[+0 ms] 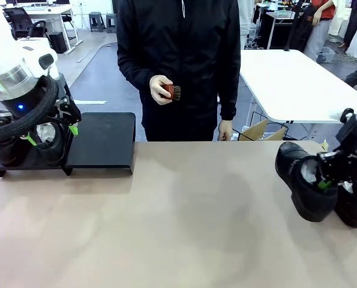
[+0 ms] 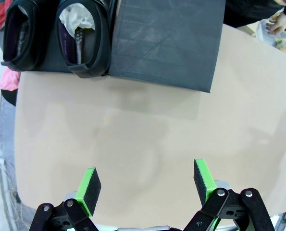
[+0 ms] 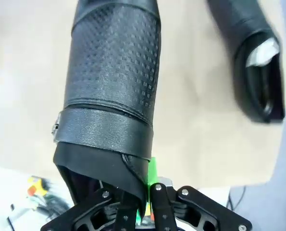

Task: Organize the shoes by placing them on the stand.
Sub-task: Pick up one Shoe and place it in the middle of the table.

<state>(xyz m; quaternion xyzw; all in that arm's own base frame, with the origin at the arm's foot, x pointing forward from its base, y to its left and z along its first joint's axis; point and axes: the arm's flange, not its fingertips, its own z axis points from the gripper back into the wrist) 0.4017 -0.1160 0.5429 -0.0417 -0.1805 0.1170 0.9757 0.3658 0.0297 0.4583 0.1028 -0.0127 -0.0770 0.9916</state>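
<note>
Two black shoes [image 1: 49,145] stand side by side on the left end of the black stand [image 1: 103,141]; the left wrist view has them [image 2: 82,38] at the top left, on the stand [image 2: 167,43]. My left gripper [image 1: 52,135] hovers open over the bare table on the near side of the stand, its jaws [image 2: 146,185] wide apart and holding nothing. At the table's right, my right gripper [image 1: 325,180] is shut on the collar of a third shoe [image 1: 301,177], which is tilted with its toe up. In the right wrist view that shoe [image 3: 111,72] hangs from the gripper [image 3: 147,204]. Beside it lies another shoe [image 1: 353,207] [image 3: 258,72].
A person in black stands at the far side, holding a small reddish-brown brush [image 1: 171,91] in one hand. The right half of the stand's top is bare. The tan table [image 1: 184,222] spreads wide between the stand and the right-hand shoes.
</note>
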